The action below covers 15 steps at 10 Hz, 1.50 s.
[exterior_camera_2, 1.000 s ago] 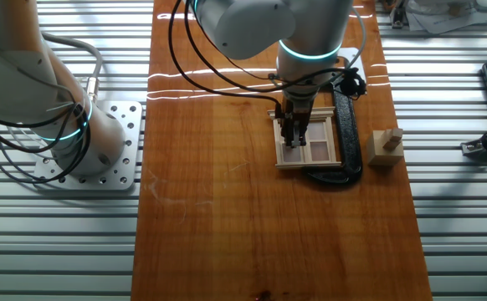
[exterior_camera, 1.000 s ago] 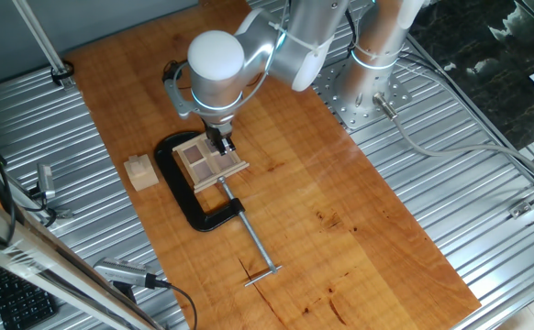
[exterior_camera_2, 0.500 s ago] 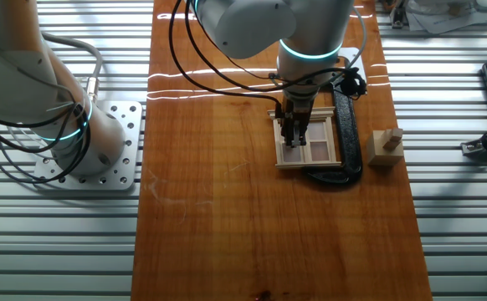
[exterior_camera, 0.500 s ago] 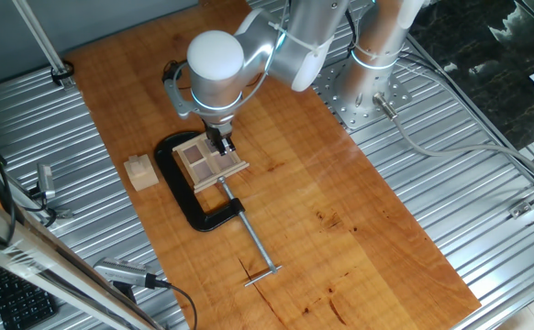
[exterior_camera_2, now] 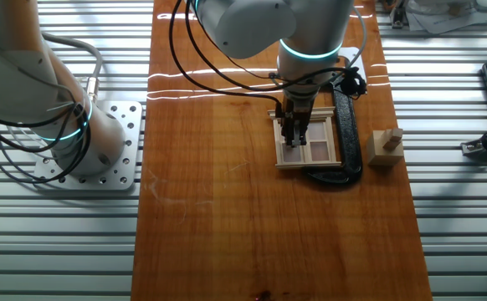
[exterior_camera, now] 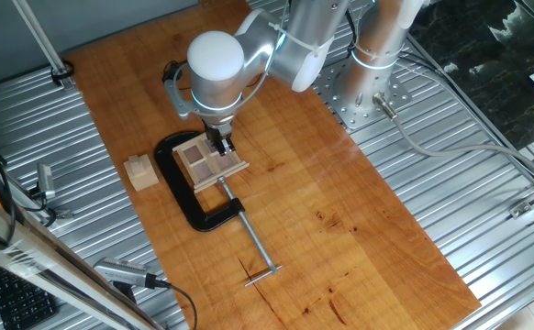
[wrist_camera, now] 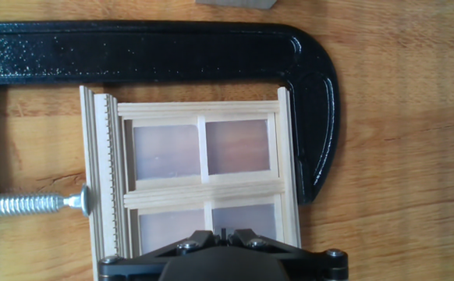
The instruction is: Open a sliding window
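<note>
Sliding window clamped flat in C-clamp on tabletop. Hand on sash, spread cannot tell. Light, fragile wood: you push crossbar gently.

Silver-white arm (teal-ringed joints)

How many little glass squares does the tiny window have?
4 in the sliding window: the hand view shows two whole panes on top and two below, partly hidden by the hand. The black clamp wraps around the frame.
</note>
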Available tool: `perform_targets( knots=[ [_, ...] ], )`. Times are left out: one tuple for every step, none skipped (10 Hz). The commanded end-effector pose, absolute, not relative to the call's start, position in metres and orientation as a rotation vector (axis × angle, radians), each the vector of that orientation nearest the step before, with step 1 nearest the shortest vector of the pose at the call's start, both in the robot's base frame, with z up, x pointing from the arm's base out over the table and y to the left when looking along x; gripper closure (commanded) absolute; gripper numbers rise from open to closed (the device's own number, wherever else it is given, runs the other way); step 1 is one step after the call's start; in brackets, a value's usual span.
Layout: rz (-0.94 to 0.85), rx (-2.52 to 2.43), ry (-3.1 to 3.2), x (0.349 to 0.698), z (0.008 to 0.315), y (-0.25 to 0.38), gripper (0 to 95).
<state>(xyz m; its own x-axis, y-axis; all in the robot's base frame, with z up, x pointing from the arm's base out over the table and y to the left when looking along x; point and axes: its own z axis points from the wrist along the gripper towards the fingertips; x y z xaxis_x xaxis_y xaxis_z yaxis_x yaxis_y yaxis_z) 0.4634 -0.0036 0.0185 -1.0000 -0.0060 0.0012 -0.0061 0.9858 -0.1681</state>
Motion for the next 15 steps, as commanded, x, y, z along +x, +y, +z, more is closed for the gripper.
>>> perform_targets(
  knots=[
    [0.264, 0.006, -3.130, 0.4634, 0.0184, -0.0034, 95.0],
    [0.262, 0.004, -3.130, 0.4634, 0.0184, -0.0034, 95.0],
    [0.261, 0.004, -3.130, 0.4633, 0.0183, -0.0032, 95.0],
    [0.261, 0.003, -3.131, 0.4634, 0.0183, -0.0031, 95.0],
    [0.262, -0.001, -3.131, 0.4634, 0.0177, -0.0024, 95.0],
    [0.264, -0.002, -3.131, 0.4635, 0.0176, -0.0022, 95.0],
    [0.267, -0.002, -3.131, 0.4636, 0.0176, -0.0019, 95.0],
    [0.266, -0.001, -3.130, 0.4635, 0.0178, -0.0018, 95.0],
    [0.265, -0.002, -3.128, 0.4635, 0.0183, -0.0017, 95.0],
    [0.263, -0.003, -3.128, 0.4635, 0.0184, -0.0015, 95.0],
    [0.262, -0.006, -3.128, 0.4636, 0.0183, -0.0013, 95.0],
    [0.261, -0.011, -3.130, 0.4638, 0.0179, -0.0008, 95.0],
    [0.262, -0.011, -3.130, 0.4639, 0.0178, -0.0005, 95.0],
    [0.262, -0.008, -3.131, 0.4640, 0.0176, -0.0002, 95.0],
    [0.262, -0.006, -3.131, 0.4639, 0.0177, 0.0000, 95.0]
  ],
)
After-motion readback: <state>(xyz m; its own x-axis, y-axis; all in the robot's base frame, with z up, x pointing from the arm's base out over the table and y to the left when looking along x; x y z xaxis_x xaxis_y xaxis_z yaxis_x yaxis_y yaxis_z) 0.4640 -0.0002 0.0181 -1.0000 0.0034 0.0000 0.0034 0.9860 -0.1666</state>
